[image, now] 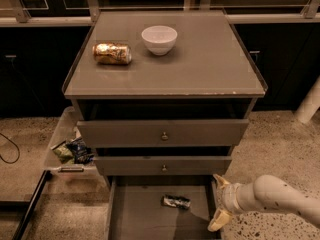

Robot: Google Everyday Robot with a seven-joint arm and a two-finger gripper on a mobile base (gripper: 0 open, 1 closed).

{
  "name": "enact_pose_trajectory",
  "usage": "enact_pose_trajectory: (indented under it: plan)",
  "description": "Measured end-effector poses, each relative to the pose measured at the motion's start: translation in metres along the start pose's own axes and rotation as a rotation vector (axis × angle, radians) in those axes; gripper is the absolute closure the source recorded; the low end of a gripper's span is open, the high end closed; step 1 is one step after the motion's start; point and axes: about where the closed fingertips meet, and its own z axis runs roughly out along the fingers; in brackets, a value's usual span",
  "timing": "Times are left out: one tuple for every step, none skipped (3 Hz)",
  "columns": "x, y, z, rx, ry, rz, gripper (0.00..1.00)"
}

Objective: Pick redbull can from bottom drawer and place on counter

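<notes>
The can point(176, 201) lies on its side on the plain floor of the bottom drawer point(135, 216), which is pulled out; it sits towards the back, a little right of the middle. The gripper point(219, 204) hangs at the drawer's right wall, to the right of the can and not touching it, its two pale yellow fingers point(217, 223) spread apart with nothing between them. The white arm point(280, 199) comes in from the lower right.

The counter point(215, 64) is a flat, glossy grey-brown square with a thin raised edge. On it stand a white bowl point(159, 39) near the back middle and, just left of it, a gold can point(112, 54) lying on its side; the two are near but apart. Below, the two upper drawers, each with a small round knob point(164, 135), stand slightly out.

The floor point(280, 134) is pale speckled stone. Left of the cabinet a shallow tray point(59, 139) holds crumpled wrappers point(74, 151), and a dark cable point(9, 151) loops at the far left. Dark cabinets point(35, 69) line the back wall under a pale rail, and a white post point(310, 104) leans in at the right edge
</notes>
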Motion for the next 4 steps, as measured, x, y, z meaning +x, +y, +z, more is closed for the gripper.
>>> enact_pose_trajectory:
  plan:
    - [0.017, -0.004, 0.049, 0.054, -0.016, 0.019, 0.00]
    - [0.033, -0.012, 0.094, 0.102, -0.026, 0.002, 0.00]
    - [0.054, -0.021, 0.141, 0.081, -0.025, 0.026, 0.00]
    - [0.054, -0.027, 0.142, 0.093, -0.028, 0.031, 0.00]
